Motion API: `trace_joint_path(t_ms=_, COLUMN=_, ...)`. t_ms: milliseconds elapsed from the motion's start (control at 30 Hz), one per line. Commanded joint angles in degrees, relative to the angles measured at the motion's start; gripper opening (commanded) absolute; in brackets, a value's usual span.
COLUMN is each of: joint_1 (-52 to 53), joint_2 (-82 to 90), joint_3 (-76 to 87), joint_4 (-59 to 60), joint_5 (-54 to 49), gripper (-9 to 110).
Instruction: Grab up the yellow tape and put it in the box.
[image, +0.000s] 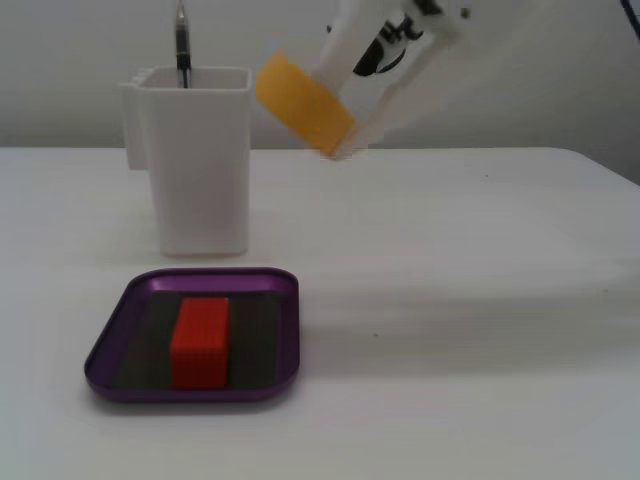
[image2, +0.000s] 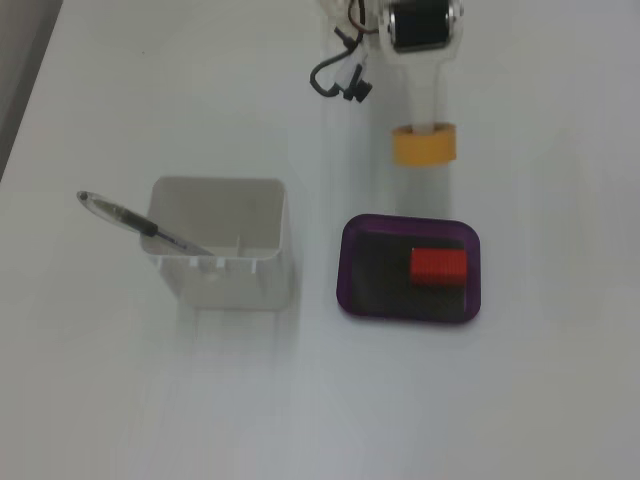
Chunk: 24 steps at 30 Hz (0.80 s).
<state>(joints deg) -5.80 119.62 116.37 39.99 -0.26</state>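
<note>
Above the desk, tape: the yellow tape (image: 303, 103) is off the surface, tilted, blurred in a fixed view; in both fixed views it sits at the tip of the pincer.
Pincer: the gripper (image: 335, 128) pinches the yellow tape, fingers closed on the roll's wall; exact finger contact is blurred. In a fixed view from above the gripper (image2: 425, 135) reaches down from the top edge with the tape (image2: 425, 144) at its end.
Tape relative to box: in that fixed view from above the tape lies just beyond the far rim of the box (image2: 348, 262), not inside it. In the side fixed view it hangs higher than the box (image: 110, 351) and to its right.
Box: purple, flat on the desk toward the near edge, dark floor.
Box contents: a red block (image: 200, 341) rests on the floor; from above the block (image2: 438, 267) sits toward the right side.
White container: a tall cup (image: 197, 160) stands beside the box, apart from it, with a pen (image2: 140, 226) leaning inside.
Desk: white surface (image: 480, 330).
</note>
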Motion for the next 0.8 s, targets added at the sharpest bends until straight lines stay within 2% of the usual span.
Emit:
trace_joint_path(t_ms=0, joint_1=2.11, joint_2=-5.71, joint_3=-2.90, joint_4=-6.33, joint_5=-2.11, gripper=-1)
trace_joint_path(t_ms=300, joint_1=7.29, joint_2=-20.13, joint_3=-2.99, joint_4=-17.40, joint_5=-2.46, gripper=-1)
trace_joint_path(t_ms=767, joint_1=6.68, joint_2=-29.36, joint_3=-10.63, joint_4=-17.49, joint_5=-2.46, gripper=0)
